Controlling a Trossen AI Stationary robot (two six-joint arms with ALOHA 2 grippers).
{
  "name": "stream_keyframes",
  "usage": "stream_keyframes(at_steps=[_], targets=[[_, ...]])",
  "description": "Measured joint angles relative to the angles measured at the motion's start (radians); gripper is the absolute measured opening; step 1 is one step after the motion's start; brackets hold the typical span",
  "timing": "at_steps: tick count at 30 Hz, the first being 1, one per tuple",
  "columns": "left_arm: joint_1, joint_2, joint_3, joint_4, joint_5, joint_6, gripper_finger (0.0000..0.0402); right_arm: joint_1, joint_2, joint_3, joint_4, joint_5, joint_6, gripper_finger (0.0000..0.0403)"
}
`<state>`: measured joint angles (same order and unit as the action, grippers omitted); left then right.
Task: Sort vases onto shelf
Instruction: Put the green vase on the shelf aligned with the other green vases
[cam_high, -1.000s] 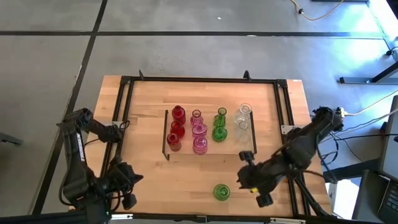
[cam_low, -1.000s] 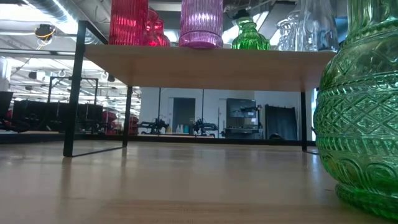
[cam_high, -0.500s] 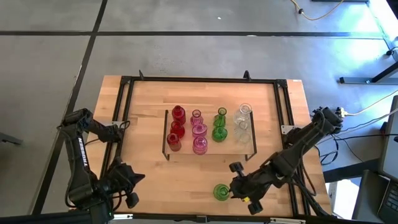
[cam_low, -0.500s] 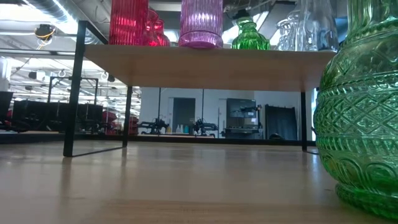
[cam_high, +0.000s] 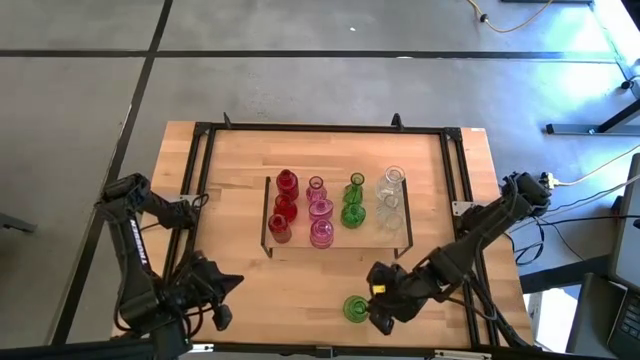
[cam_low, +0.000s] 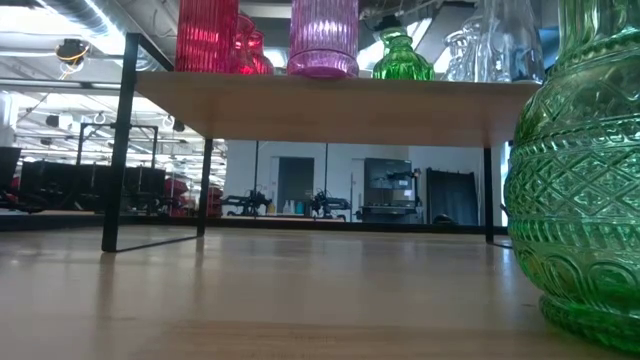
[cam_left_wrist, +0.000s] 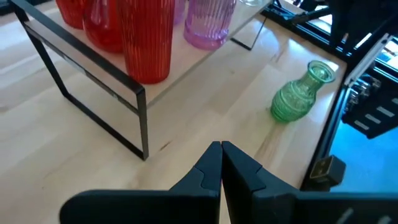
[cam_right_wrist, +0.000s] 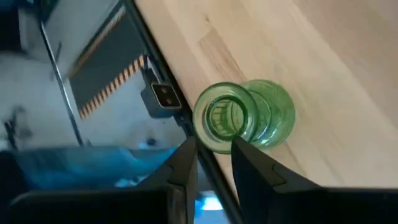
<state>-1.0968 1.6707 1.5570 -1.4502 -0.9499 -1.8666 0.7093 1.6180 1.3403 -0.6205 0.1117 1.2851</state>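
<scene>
- Green vase (cam_high: 355, 308) stands alone on the table (cam_high: 240, 160), in front of the shelf (cam_high: 395, 240); the other vases (cam_high: 320, 208) already sit on the shelf.
- Right gripper (cam_high: 377, 305) is still above it, fingers slightly parted, not yet pinching.
- Left gripper (cam_left_wrist: 221, 149), pressed together, waits well left of the shelf.

The left hand (cam_left_wrist: 221, 163) hangs above the wooden table (cam_left_wrist: 74, 149), its two dark fingers pressed together. Ahead stands the shelf (cam_left_wrist: 186, 68), carrying a ribbed red vase (cam_left_wrist: 148, 37) and a pink vase (cam_left_wrist: 209, 23). A green vase (cam_left_wrist: 297, 98) stands upright on the table, apart from the shelf.
</scene>
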Motion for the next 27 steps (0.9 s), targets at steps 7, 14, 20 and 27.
stream_keyframes(at_steps=[7,14,20,27], targets=[[0.026,0.0,0.0,0.008,0.001,0.055,0.0,0.088,-0.013,0.0,-0.001,0.195,0.404,0.0081],[0.03,0.0,0.0,0.008,0.058,0.089,0.0,0.219,-0.013,-0.087,0.118,0.511,0.823,0.0081],[0.03,-0.002,0.0,-0.015,0.118,0.109,0.0,0.263,-0.012,-0.274,0.537,0.638,0.852,0.0081],[0.036,-0.053,0.0,-0.125,0.16,0.218,0.0,0.227,-0.007,-0.313,0.547,0.668,0.888,0.0081]])
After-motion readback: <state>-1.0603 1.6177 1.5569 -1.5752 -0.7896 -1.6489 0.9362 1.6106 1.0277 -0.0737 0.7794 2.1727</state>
